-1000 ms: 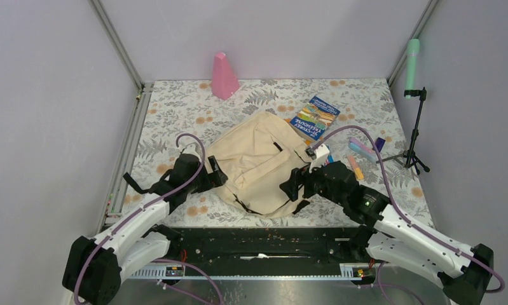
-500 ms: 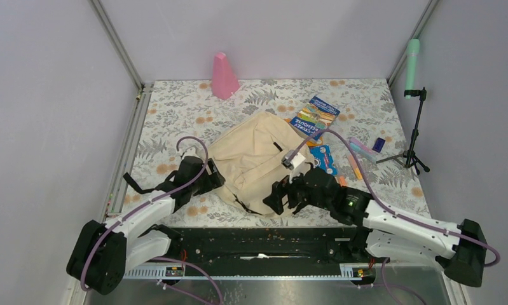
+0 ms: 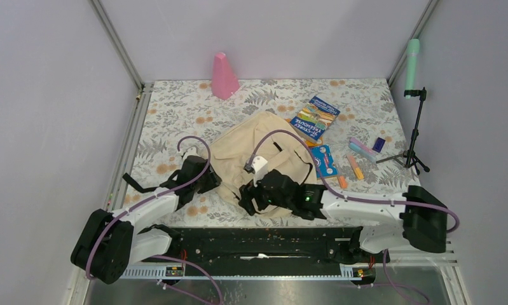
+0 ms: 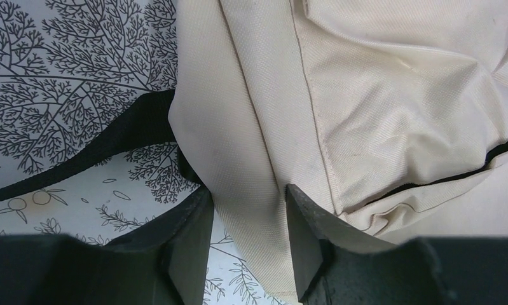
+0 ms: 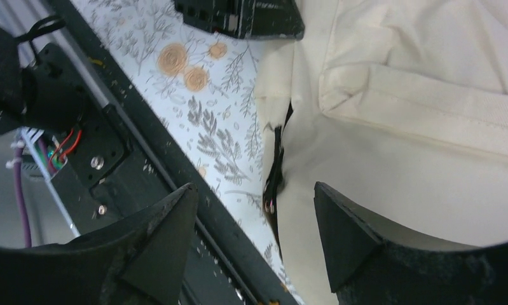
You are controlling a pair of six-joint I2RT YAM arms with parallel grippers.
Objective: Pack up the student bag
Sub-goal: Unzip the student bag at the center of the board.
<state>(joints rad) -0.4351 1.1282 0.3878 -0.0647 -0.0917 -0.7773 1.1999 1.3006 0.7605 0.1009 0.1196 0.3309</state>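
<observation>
The bag (image 3: 235, 159) lies flat near the middle of the bench (image 3: 175, 108), on the flowered cover, with its lower edge toward the arms.

The left pincer (image 4: 248, 190) sits at the bag's left edge. It is narrow and closed on a fold of the cream cloth, which fills the gap and meets both fingers (image 4: 187, 241). A black strap (image 4: 111, 143) runs out from under the bag across the cover, just left of this grip.

The right pincer (image 5: 252, 187) reaches across to the bag's near edge. It is wide and holds nothing. Between its fingers the wrist view shows the dark zipper (image 5: 276, 171) at the bag's border, and the cover beside it.

A book (image 3: 315, 117) touches the bag's far right corner. A blue packet (image 3: 324, 160) lies just beside the bag's right side. An orange marker (image 3: 355, 167) and a small dark blue thing (image 3: 379, 144) lie further right. A pink cone (image 3: 224, 76) stands at the far edge, well apart from the bag. A black tripod (image 3: 416, 136) stands at the right edge of the bench.
</observation>
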